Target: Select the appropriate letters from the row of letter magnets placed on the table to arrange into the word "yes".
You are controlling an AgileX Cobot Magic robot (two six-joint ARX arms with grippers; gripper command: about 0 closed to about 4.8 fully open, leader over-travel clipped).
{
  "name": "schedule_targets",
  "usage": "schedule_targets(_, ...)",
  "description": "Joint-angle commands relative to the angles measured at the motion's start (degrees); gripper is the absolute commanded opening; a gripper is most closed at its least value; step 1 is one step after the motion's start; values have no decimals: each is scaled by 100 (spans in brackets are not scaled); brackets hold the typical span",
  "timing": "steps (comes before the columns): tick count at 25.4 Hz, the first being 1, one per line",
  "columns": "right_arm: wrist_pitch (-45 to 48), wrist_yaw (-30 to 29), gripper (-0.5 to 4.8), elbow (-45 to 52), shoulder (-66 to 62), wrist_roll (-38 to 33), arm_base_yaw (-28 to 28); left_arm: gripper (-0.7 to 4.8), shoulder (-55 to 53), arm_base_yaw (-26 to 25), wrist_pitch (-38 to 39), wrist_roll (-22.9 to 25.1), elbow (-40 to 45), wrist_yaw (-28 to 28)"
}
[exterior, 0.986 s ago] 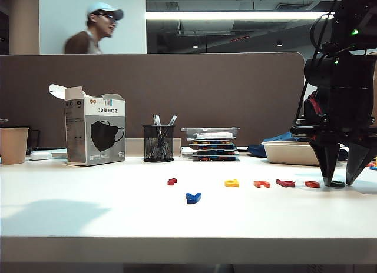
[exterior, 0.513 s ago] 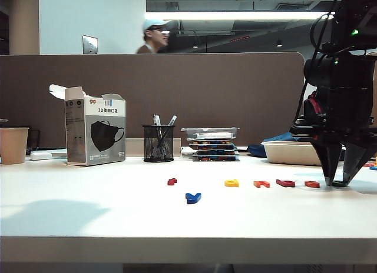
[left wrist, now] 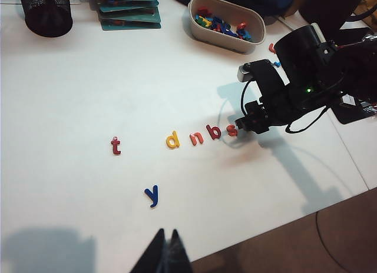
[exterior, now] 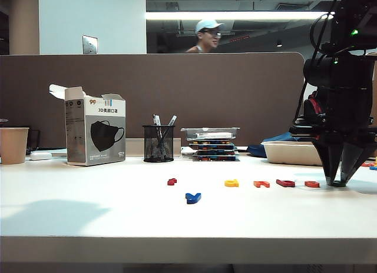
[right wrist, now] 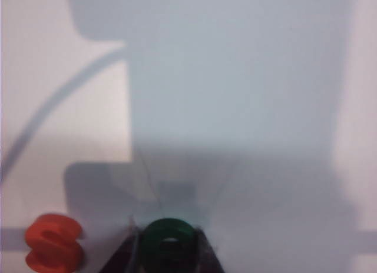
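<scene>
The letter magnets lie in a row on the white table (exterior: 118,220): dark red t (left wrist: 116,146), yellow d (left wrist: 172,140), orange n (left wrist: 196,137), crimson b (left wrist: 214,132), orange-red s (left wrist: 232,130). The blue y (left wrist: 152,195) lies alone, nearer the front edge. At the row's right end my right gripper (exterior: 339,180) points down at the tabletop. In the right wrist view its fingers press both sides of the green rounded letter (right wrist: 168,242), with the s (right wrist: 54,242) beside it. My left gripper (left wrist: 166,232) hovers shut and empty over the front edge, short of the y.
Along the back stand a paper cup (exterior: 13,145), a face-mask box (exterior: 94,132), a mesh pen holder (exterior: 158,143), stacked trays (exterior: 212,145) and a beige tub of spare letters (left wrist: 227,25). A brown partition (exterior: 177,90) closes the far side; a person walks behind it.
The right gripper's fingers have closed inward from a wide stance until they meet the green letter. The person behind the partition has walked to the right. The letters have stayed in place.
</scene>
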State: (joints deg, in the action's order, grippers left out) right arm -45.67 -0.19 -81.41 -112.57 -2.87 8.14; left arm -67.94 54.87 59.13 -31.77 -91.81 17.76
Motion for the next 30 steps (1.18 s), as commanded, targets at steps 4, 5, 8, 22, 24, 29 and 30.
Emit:
schedule_targets(4, 52, 26, 85, -15, -9, 13, 0, -5, 11, -2, -44, 2, -17, 2)
schedule_targets(5, 48, 24, 85, -15, -9, 13, 0, -5, 11, -2, -48, 2, -17, 2)
schedule_targets(8, 48, 22, 85, -15, -7, 13, 0, -5, 11, 0, -48, 2, -17, 2)
schedule_targets(22, 15, 20, 85, -63, 160, 13, 0, -5, 11, 0, -48, 2, -17, 2)
schedule_targets(24, 31, 2, 85, -63, 286, 9, 0, -5, 11, 0, -52, 2, -17, 2)
schedule_targets(29, -131, -2, 85, -63, 503, -17, 4, -5, 11, 0, -52, 2, -17, 2)
schedule_targets(30, -179, -11, 85, -63, 527, -39, 4, -5, 11, 0, -52, 2, -17, 2)
